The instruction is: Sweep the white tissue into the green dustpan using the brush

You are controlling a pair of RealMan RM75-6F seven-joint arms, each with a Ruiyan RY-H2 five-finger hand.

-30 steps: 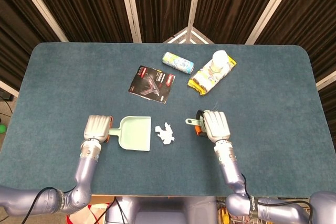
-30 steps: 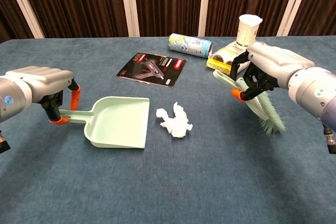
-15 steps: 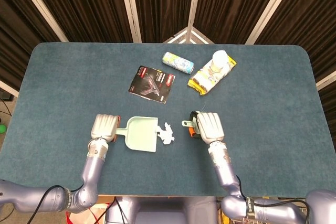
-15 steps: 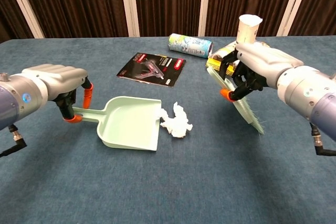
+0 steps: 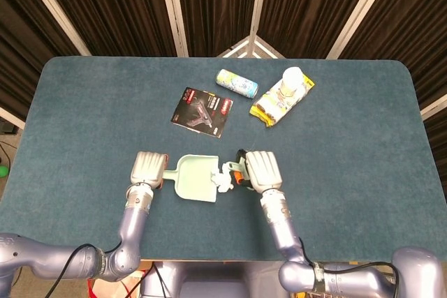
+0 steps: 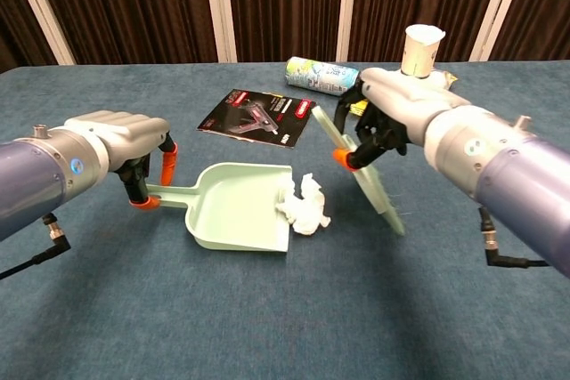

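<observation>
The green dustpan (image 6: 236, 211) (image 5: 195, 179) lies flat on the table, and my left hand (image 6: 125, 141) (image 5: 148, 170) grips its handle. The crumpled white tissue (image 6: 304, 206) (image 5: 223, 181) sits at the pan's open lip, touching it. My right hand (image 6: 387, 113) (image 5: 256, 170) holds the pale green brush (image 6: 367, 181), which slants down just right of the tissue with its bristle end near the cloth. In the head view the brush is mostly hidden under the right hand.
On the blue table (image 5: 363, 144) a black leaflet (image 5: 201, 112) lies behind the dustpan. A can (image 5: 236, 83) lies on its side at the back. A white cup (image 5: 291, 79) stands on a yellow packet (image 5: 278, 102) at the back right.
The left hand slid the dustpan right until its lip met the tissue. The right hand carried the brush left, close beside the tissue.
</observation>
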